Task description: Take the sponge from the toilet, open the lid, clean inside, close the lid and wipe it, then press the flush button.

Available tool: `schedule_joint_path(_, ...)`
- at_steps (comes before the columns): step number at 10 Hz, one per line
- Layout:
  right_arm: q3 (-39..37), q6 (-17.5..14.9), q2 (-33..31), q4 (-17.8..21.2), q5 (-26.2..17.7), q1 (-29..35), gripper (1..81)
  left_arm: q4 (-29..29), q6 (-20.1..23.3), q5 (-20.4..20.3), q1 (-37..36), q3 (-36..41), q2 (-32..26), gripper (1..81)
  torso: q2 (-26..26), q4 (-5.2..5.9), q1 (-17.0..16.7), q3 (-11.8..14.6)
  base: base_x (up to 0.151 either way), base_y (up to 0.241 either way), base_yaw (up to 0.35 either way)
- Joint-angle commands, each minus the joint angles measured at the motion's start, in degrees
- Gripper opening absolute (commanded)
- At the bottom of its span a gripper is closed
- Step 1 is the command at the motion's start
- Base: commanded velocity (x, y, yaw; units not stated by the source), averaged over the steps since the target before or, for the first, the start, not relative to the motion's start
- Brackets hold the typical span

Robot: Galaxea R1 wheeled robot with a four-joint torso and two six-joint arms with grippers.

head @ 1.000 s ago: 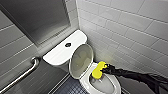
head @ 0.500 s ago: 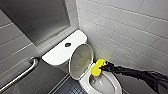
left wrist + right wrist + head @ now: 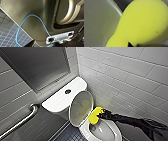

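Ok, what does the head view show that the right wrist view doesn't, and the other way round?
Head view: the tank with the flush button, the grab bar, the tiled walls, the bowl, and the right gripper holding yellow foam. Right wrist view: faint darker spots on that foam, seen close up. Both: the sponge beside the raised lid.

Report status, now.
Right gripper shut on sponge, at the toilet bowl's rear rim. Lid raised. Nothing between sponge and bowl.
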Motion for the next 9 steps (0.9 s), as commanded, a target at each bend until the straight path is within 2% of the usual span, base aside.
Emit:
schedule_joint_path(1, -4.8, 0.9, 0.1, 0.6, 1.0, 4.2, 1.0, -0.6, 0.3, 5.6, 2.6, 0.2, 0.0, 81.1, 0.0, 0.00, 0.0, 0.0, 0.000, 0.000, 0.000)
schedule_joint_path(3, -5.4, 2.7, -2.6, 0.7, 1.9, 3.5, 1.0, -0.5, 0.3, 5.6, 2.7, 0.2, 0.1, 81.1, 0.0, 0.00, 0.0, 0.0, 0.000, 0.000, 0.000)
schedule_joint_path(6, 7.8, 3.3, -11.3, 0.3, 3.6, 3.2, 1.0, -0.2, 0.3, 5.6, 2.7, 0.2, 0.7, 81.1, 0.0, 0.02, 0.0, 0.0, 0.000, 0.000, 0.000)
schedule_joint_path(9, 12.0, 3.3, -15.2, 0.5, 5.0, 0.5, 1.0, 0.0, 0.3, 5.6, 2.7, 0.2, 0.8, 81.1, 0.0, 0.04, 0.0, 0.0, 0.000, 0.000, 0.000)
